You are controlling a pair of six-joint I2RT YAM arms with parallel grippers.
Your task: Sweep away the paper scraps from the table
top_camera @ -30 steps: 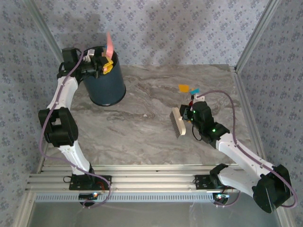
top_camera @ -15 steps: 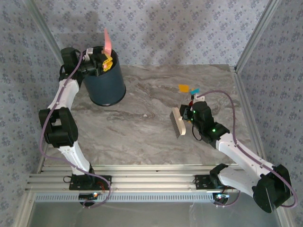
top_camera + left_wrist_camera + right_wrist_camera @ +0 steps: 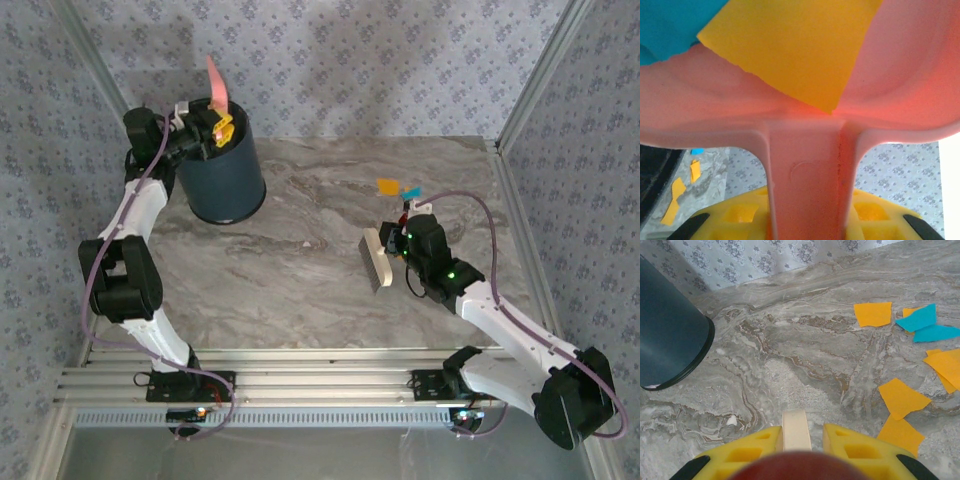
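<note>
My left gripper (image 3: 214,130) is shut on the handle (image 3: 807,175) of the pink dustpan (image 3: 216,85), which it holds tipped steeply up over the dark bin (image 3: 222,172). An orange scrap (image 3: 790,45) and a teal scrap (image 3: 667,22) lie in the pan. My right gripper (image 3: 398,245) is shut on a cream brush (image 3: 375,258), whose handle (image 3: 796,430) sits between the yellow fingers low over the table (image 3: 300,230). Several paper scraps, orange (image 3: 873,313) (image 3: 902,397) and teal (image 3: 920,319), lie on the table ahead and right of the brush, seen from above as a small cluster (image 3: 390,187).
The bin (image 3: 667,340) stands at the table's back left corner. Aluminium rails (image 3: 300,385) run along the near edge, and patterned walls enclose the back and sides. More orange scraps (image 3: 677,192) show past the pan.
The left arm has lifted a little and turned, and the dustpan now leans further left over the bin. The right arm and the brush have not moved.
</note>
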